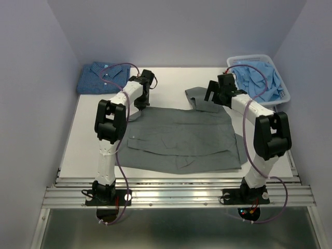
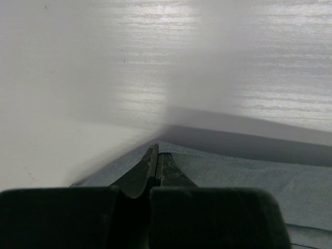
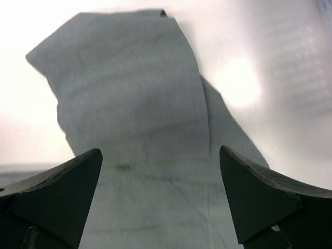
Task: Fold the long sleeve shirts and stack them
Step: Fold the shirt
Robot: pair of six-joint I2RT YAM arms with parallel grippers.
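Grey shirt (image 1: 181, 137) sits mid-frame in the top view, spread flat on the table (image 1: 88, 145). It looks part-folded: the body reads as a rough rectangle with layers overlapping along the lower edge. One loose flap (image 1: 199, 98), probably a sleeve, sticks out above its upper right corner.

Blue check shirt (image 1: 101, 78) is in the upper left corner, already a compact folded packet, well apart from the grey one. I'd count that one as done and as the base of the stack.

Left gripper (image 1: 144, 98) is at the grey one's upper left corner. In the left wrist view the fingers (image 2: 157, 155) are pressed together with the hem peaking up to the tips and a shadow under the edge, so it looks pinched on that corner. I can't see cloth between the pads directly.

Right gripper (image 1: 213, 93) hangs over the flap. In the right wrist view the jaws are spread wide, the flap (image 3: 129, 78) lies on the table ahead between them, and nothing is gripped.

Basket (image 1: 284, 96) at upper right holds pale blue cloth (image 1: 259, 78). Can't tell what garments are in there, or whether they're in scope.

Estimate: roughly half done.
- Left: tuck the flap in and finish the cross folds on grey.
- Then carry it onto the blue packet.
- Nothing is stacked yet.
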